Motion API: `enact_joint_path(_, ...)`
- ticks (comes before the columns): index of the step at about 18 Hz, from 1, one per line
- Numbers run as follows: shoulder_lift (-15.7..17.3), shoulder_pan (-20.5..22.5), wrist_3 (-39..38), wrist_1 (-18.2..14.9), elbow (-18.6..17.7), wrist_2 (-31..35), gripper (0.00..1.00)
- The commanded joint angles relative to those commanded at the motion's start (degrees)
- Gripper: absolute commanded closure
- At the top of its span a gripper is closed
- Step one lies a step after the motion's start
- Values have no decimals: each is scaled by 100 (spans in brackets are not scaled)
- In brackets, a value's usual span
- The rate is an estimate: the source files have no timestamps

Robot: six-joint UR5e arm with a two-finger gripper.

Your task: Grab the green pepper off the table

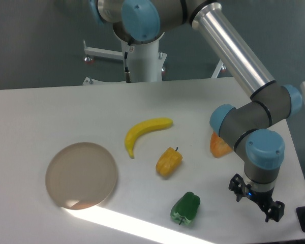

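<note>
Pepper, green (186, 208): lying at six o'clock on tabletop (51, 112), five o'clock of yellow-orange pepper (169, 161). Likely light, firm, glossy, slippery; best gripped across the lobed body, not the stem. Claw (257, 199) at three o'clock of it, apart, fingers spread, empty.

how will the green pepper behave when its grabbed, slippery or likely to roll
The green pepper looks glossy, so it may slip between the fingers of the tool. It lies on its side on the table, so a nudge could rock it, though its lobes probably stop a long roll. It looks stiff.
</note>
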Motion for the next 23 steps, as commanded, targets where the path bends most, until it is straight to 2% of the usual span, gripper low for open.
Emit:
enact_joint_path(16, 167, -97, 9, -53, -105, -149, 0)
enact_joint_path(19, 351, -114, -26, -62, -359, -211, 0)
enact_joint_path(23, 641, -105, -341, -70, -677, -623, 0)
